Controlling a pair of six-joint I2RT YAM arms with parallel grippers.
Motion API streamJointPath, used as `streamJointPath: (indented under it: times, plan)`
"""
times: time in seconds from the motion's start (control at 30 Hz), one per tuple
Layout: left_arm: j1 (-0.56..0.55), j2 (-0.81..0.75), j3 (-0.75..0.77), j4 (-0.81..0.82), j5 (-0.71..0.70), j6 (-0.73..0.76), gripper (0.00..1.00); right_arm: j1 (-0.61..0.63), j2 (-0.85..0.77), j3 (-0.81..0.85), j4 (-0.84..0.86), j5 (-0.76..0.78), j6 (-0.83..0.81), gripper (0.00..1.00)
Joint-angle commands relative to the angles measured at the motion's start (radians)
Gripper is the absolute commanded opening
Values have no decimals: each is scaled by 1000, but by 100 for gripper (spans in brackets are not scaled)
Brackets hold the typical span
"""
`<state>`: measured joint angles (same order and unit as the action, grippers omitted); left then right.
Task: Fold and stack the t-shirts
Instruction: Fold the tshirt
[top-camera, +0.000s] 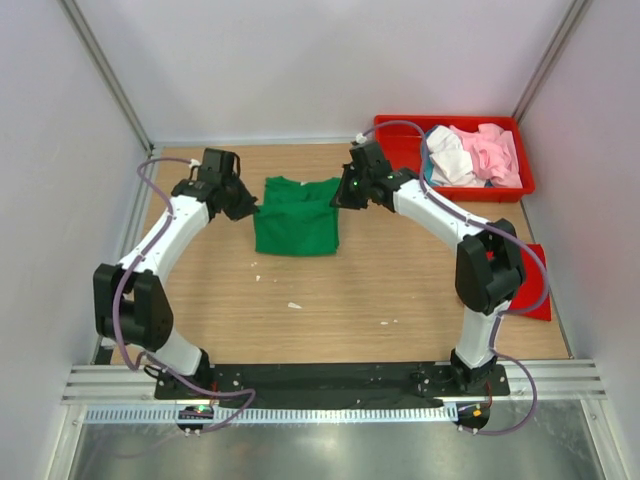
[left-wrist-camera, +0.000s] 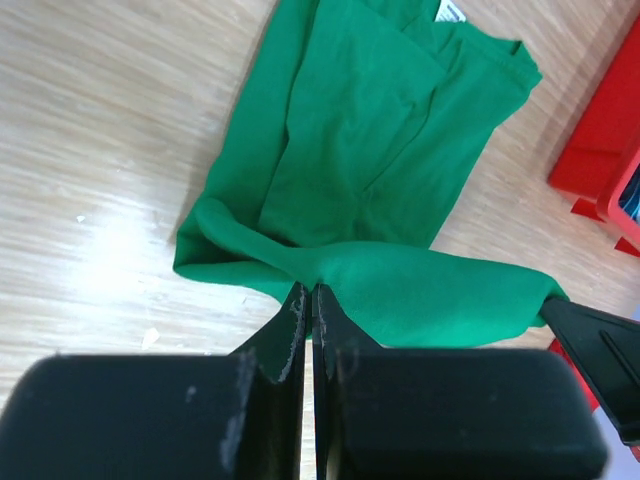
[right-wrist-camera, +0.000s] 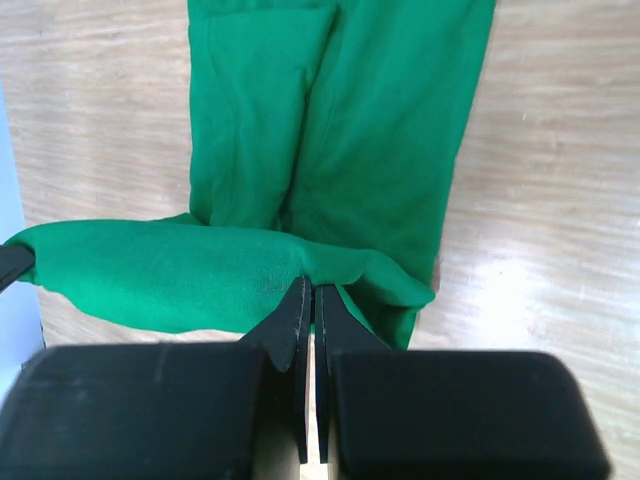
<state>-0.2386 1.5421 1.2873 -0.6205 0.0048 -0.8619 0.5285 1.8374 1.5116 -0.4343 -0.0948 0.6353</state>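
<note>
A bright green t-shirt (top-camera: 296, 222) lies partly folded in the middle of the wooden table, its near edge lifted between both grippers. My left gripper (top-camera: 248, 203) is shut on the left corner of the shirt's lifted edge; the wrist view shows the green cloth (left-wrist-camera: 380, 150) pinched at the fingertips (left-wrist-camera: 296, 300). My right gripper (top-camera: 340, 192) is shut on the right corner of that edge, with the green cloth (right-wrist-camera: 380, 120) pinched at its fingertips (right-wrist-camera: 300, 297). White and pale pink shirts (top-camera: 470, 155) lie heaped in the red tray (top-camera: 395, 130) at the back right.
A flat red piece (top-camera: 538, 290) lies at the table's right edge beside the right arm. Small white scraps (top-camera: 294, 305) lie on the wood in front of the shirt. The red tray's corner shows in the left wrist view (left-wrist-camera: 600, 130).
</note>
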Motion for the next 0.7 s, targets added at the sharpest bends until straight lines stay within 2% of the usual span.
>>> streamJointPath:
  times: [0.0,0.4,0.67]
  plan:
    - [18,56,73,28,21,21,0,-25,29,99,-20,-26,-20,1]
    - [47,223,323,-16,55,53,0,-68,128,243,-61,-72,-19,1]
    - [59,297,409,-30,70,57,0,-84,184,314,-55,-121,3,1]
